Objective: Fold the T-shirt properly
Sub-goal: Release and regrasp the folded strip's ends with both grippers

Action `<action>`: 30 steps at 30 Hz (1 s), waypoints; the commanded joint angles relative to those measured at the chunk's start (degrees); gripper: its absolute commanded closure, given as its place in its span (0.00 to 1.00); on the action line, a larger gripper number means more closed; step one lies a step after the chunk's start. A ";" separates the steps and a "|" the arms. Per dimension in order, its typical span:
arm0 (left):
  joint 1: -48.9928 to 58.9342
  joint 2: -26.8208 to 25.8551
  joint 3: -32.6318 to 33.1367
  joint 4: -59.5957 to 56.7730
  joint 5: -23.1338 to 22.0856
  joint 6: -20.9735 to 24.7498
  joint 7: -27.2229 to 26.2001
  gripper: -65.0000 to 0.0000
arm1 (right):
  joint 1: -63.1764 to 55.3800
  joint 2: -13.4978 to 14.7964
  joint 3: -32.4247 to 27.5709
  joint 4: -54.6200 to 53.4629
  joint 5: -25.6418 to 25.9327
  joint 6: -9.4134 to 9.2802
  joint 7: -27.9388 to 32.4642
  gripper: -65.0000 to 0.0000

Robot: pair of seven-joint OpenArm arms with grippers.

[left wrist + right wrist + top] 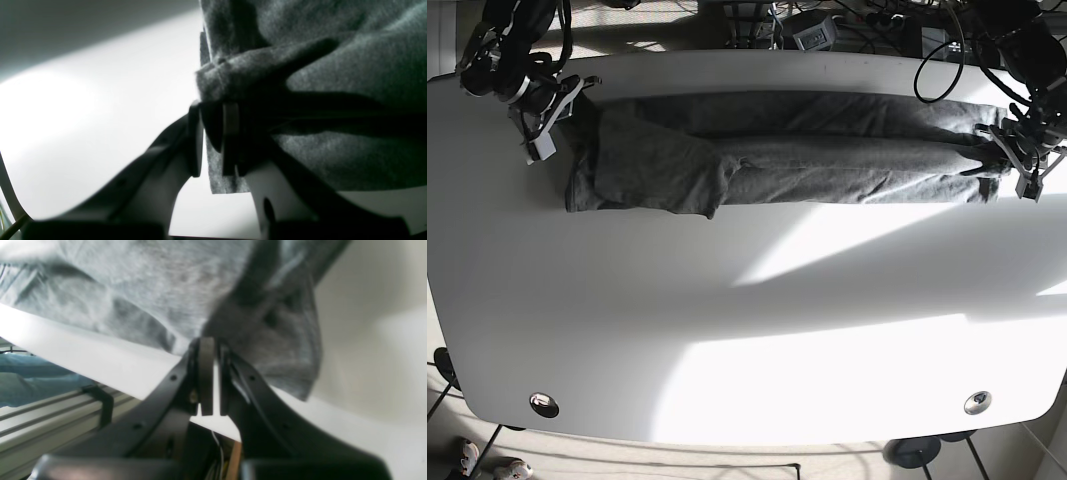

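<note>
A grey T-shirt [777,155] lies in a long narrow band across the far part of the white table [747,330]. My right gripper [549,122] is at the shirt's left end in the base view. In the right wrist view this gripper [213,341] is shut on a bunched edge of the shirt [150,290]. My left gripper [1015,160] is at the shirt's right end. In the left wrist view it [213,110] is shut on a folded edge of the shirt [350,66], near the table.
Cables and boxes [827,25] crowd the far table edge. An aluminium rail [50,413] and a blue cloth [33,373] lie beyond the table edge in the right wrist view. Two round grommets [544,404] [976,402] sit near the front edge.
</note>
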 commanded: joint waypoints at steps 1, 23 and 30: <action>-0.29 -1.19 -0.53 1.11 0.25 0.14 -0.49 0.89 | 0.10 0.78 0.33 -0.05 0.82 0.08 0.92 0.96; 2.53 3.30 -0.09 10.60 0.43 0.23 3.03 0.53 | 8.54 -5.82 -21.30 4.43 -21.78 0.08 12.96 0.68; -0.11 0.05 1.76 -8.92 0.43 0.32 -8.05 0.66 | 9.33 -3.18 -24.81 -11.65 -32.85 0.08 30.54 0.95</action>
